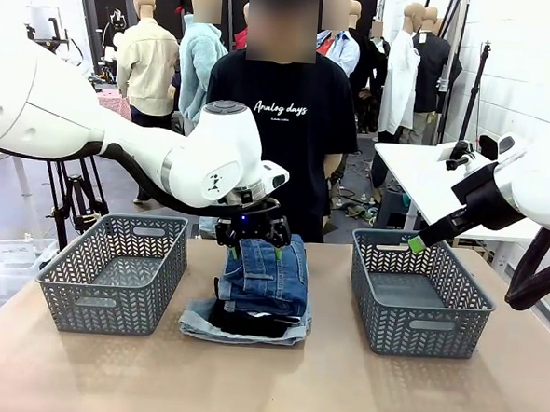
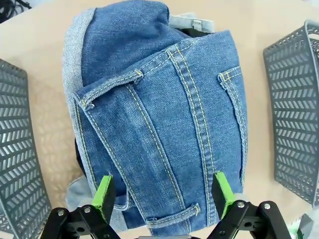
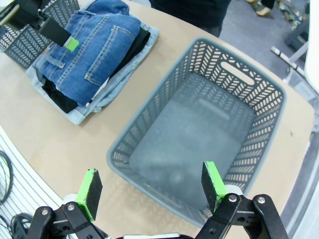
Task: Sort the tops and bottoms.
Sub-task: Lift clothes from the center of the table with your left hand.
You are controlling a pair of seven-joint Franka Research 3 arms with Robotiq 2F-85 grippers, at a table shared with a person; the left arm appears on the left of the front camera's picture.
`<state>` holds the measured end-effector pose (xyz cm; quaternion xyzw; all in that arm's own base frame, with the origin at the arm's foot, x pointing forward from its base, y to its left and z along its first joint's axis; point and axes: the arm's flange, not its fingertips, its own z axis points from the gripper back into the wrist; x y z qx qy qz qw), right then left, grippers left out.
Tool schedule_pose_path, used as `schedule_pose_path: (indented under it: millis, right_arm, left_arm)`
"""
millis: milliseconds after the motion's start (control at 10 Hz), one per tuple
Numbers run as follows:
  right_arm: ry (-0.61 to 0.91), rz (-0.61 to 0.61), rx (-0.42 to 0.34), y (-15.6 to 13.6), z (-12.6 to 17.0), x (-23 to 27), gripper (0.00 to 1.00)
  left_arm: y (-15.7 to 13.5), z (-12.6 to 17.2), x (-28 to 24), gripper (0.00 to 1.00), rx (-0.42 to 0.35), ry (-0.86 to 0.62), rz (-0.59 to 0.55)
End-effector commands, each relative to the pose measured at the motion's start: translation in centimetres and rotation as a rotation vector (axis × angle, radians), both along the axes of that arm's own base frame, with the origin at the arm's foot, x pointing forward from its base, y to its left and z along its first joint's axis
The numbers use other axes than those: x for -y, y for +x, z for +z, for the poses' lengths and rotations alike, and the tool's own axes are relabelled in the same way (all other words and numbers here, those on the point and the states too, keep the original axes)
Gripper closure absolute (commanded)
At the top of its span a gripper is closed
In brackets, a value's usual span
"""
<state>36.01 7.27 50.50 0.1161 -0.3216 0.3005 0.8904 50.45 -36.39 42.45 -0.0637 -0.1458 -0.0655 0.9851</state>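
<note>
Tan table (image 1: 357, 388), garment pile at centre between two grey baskets. Left gripper (image 2: 163, 193) spread wide, pads either side of one end of the dark blue denim (image 2: 164, 124) on top of the pile; contact cannot be told. Under the denim: black top (image 1: 245, 322), mostly covered, then pale denim shorts (image 1: 196, 325) at the bottom, only edges showing. Other layers hard to make out. Right gripper (image 3: 152, 188) spread wide, holding nothing, over a corner of the right basket (image 3: 249, 84). Left basket (image 1: 111, 294) sits at the pile's other side. Person (image 1: 280, 122) stands behind the table, cut off by the left arm.
</note>
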Motion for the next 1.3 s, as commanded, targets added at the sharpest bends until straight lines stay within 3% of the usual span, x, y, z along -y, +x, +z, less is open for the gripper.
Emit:
schedule_pose_path:
  millis: [0,700,1100,1200]
  right_arm:
    - [0.016,0.008,0.005,0.3,-0.2,0.1,0.0]
    - [0.016,0.008,0.005,0.3,-0.2,0.1,0.0]
    - [0.016,0.008,0.005,0.3,-0.2,0.1,0.0]
    - [0.016,0.008,0.005,0.3,-0.2,0.1,0.0]
  left_arm:
    - [0.0,0.6,-0.3,0.0,0.047,-0.01,0.03]
    - [3.2,-1.9,-0.3,0.0,0.026,0.029,0.124]
    - [3.7,-2.1,-0.1,0.0,-0.004,0.016,0.111]
    - [3.6,-2.2,0.0,0.11,-0.007,0.012,0.095]
